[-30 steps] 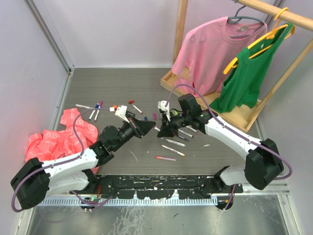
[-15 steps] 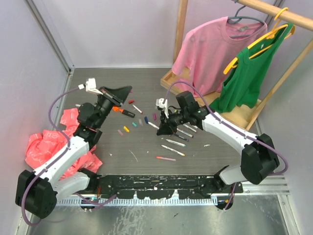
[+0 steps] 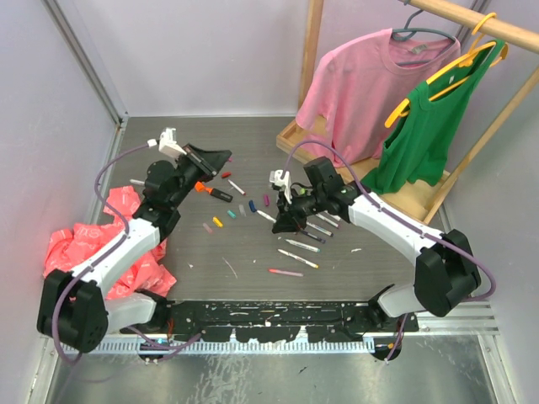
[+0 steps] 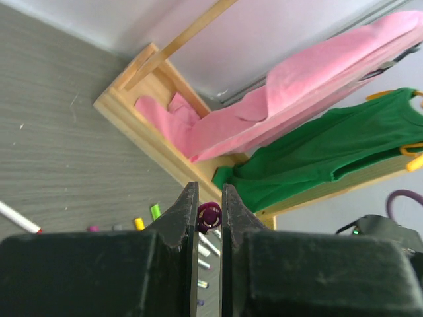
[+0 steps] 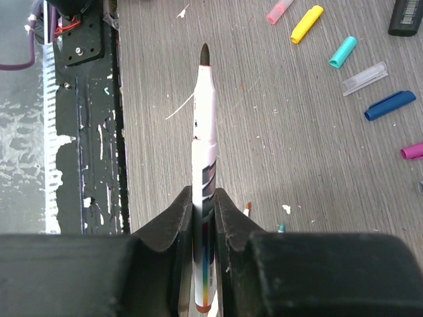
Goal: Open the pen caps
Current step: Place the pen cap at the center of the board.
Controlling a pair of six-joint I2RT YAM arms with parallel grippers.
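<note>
Toward the near left corner of the table (image 3: pixel 202 261) lies a crumpled red plastic bag (image 3: pixel 88 244), with the left arm (image 3: pixel 126 251) reaching over it. Near the middle of the near edge, three loose pens (image 3: pixel 286 272) lie flat and close together, two white barrels and one pink angled across the grain.

Just beyond them the right arm (image 3: pixel 396 231) comes in from the right side. Its jaws are clenched on an uncapped pen (image 5: pixel 203 125), a white barrel with a bare dark tip that sticks out past the jaws and points to the left, lifted off the table.

Around the centre of the table a row of loose caps lies apart from one another: a pink cap (image 5: pixel 279 11), a yellow cap (image 5: pixel 307 24), a teal cap (image 5: pixel 344 51), a clear cap (image 5: pixel 365 78), a blue cap (image 5: pixel 390 105) and a magenta cap (image 5: pixel 413 151). A thick orange-black marker (image 3: pixel 215 193) lies left of centre, a little farther back.

Above that marker, toward the far left, the left arm's jaws are raised off the table and closed on a small purple cap (image 4: pixel 209 216), seen end-on at their tips.

In the far right corner stands a wooden rack (image 3: pixel 313 50) with a pink shirt (image 3: pixel 362 84) and a green top (image 3: pixel 429 126) on hangers
</note>
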